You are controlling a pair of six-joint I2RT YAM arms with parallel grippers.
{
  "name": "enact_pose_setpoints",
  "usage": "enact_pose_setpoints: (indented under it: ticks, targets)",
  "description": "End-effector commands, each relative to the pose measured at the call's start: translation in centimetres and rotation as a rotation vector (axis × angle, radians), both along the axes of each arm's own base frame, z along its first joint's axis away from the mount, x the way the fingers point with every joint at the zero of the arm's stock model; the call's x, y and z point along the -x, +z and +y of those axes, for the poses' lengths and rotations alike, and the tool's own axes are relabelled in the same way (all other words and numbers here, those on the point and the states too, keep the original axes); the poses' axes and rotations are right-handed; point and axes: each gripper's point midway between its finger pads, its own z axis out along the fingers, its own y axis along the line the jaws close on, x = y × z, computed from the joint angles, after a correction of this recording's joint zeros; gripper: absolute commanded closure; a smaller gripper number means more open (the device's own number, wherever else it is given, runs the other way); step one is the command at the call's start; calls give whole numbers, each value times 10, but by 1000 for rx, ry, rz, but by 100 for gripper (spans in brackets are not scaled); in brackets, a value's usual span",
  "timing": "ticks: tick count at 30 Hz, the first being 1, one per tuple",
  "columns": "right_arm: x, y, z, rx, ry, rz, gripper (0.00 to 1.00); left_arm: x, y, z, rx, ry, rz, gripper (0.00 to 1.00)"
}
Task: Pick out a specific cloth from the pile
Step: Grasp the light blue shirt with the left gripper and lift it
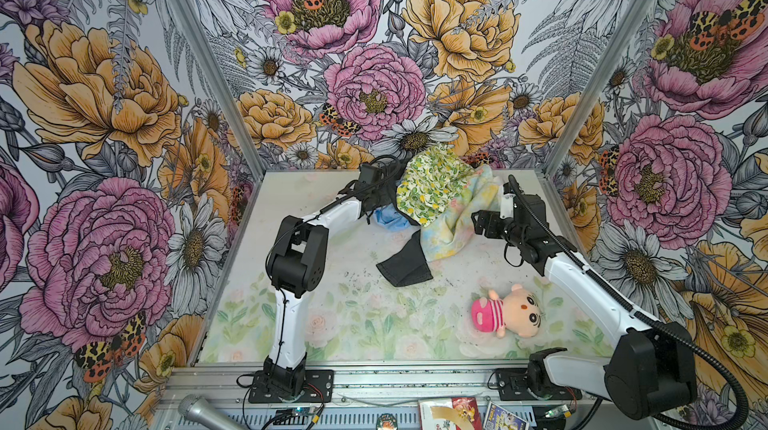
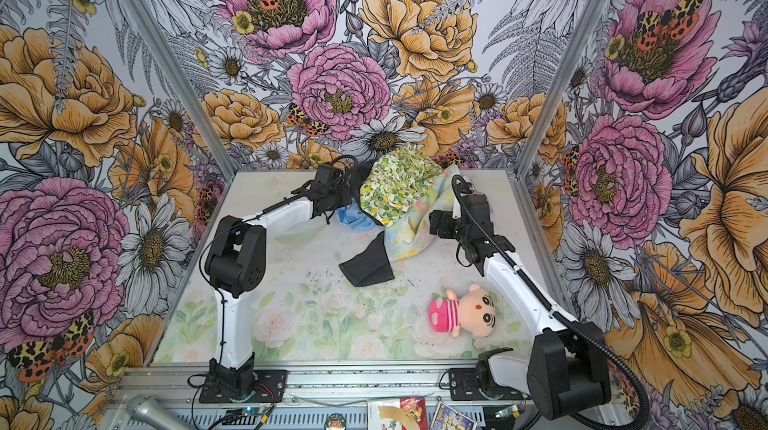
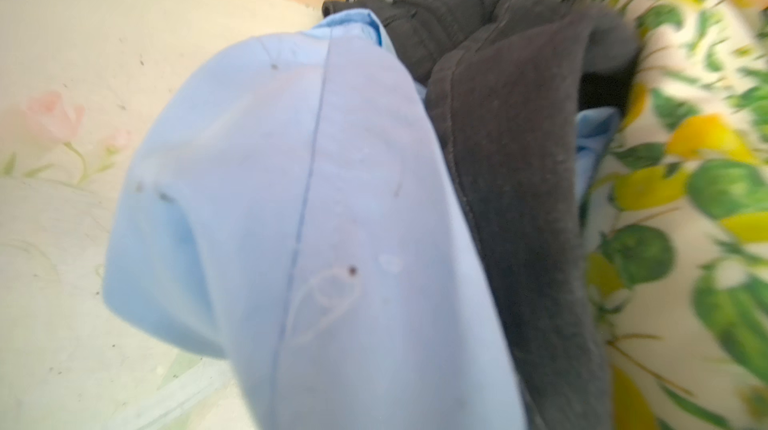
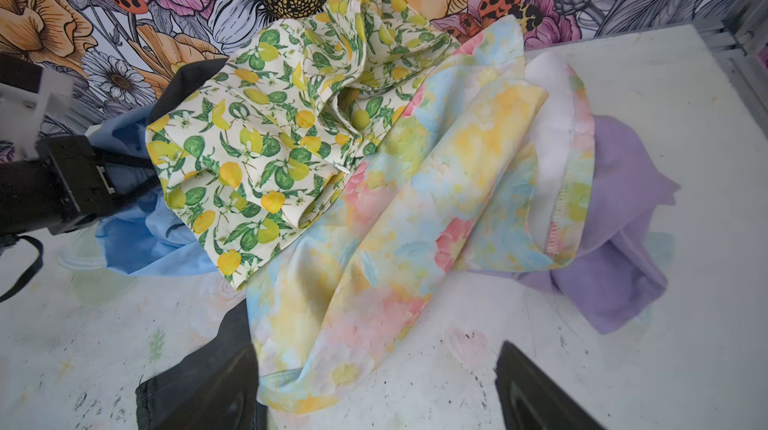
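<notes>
The cloth (image 1: pixel 388 218) (image 2: pixel 353 218), light sky-blue, pokes out at the left foot of the pile (image 1: pixel 432 187) (image 2: pixel 395 187) under the lemon print and a black cloth. My left gripper (image 1: pixel 370 205) (image 2: pixel 328 203) is pushed in there, its fingers hidden. In the left wrist view the cloth (image 3: pixel 311 199) with its stitched seam fills the frame and runs down to where the jaws are, so they are shut on it. My right gripper (image 4: pixel 382 399) (image 1: pixel 482 220) hovers open just right of the pile (image 4: pixel 291 116), holding nothing, over the pastel floral cloth's edge. The cloth (image 4: pixel 141 236) also shows there.
A black cloth (image 1: pixel 405 266) trails toward the front from the pile. A lilac cloth (image 4: pixel 623 241) lies at the pile's right side. A plush doll (image 1: pixel 507 311) (image 2: pixel 465 313) lies at the front right. The back wall stands right behind the pile. A microphone (image 1: pixel 199 411) lies beyond the table's front rail.
</notes>
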Motion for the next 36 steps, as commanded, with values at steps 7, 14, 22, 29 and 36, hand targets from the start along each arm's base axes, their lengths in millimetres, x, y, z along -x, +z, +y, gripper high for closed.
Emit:
enact_pose_setpoints:
  ticks: [7, 14, 22, 29, 36]
  targets:
    - [-9, 39, -6, 37, -21, -105, 10, -5, 166, -14, 118, -29, -334, 100]
    - [-10, 55, -5, 24, -19, -141, 10, 10, 254, -20, 199, -76, -494, 100]
    - [-9, 57, -7, 21, -27, -146, 10, 29, 331, -20, 269, -118, -639, 100]
    - [-8, 56, -7, 20, -29, -145, 10, 47, 380, -30, 321, -183, -730, 100]
    - [-7, 57, -7, 27, -28, -150, 10, 75, 424, -20, 352, -193, -812, 100]
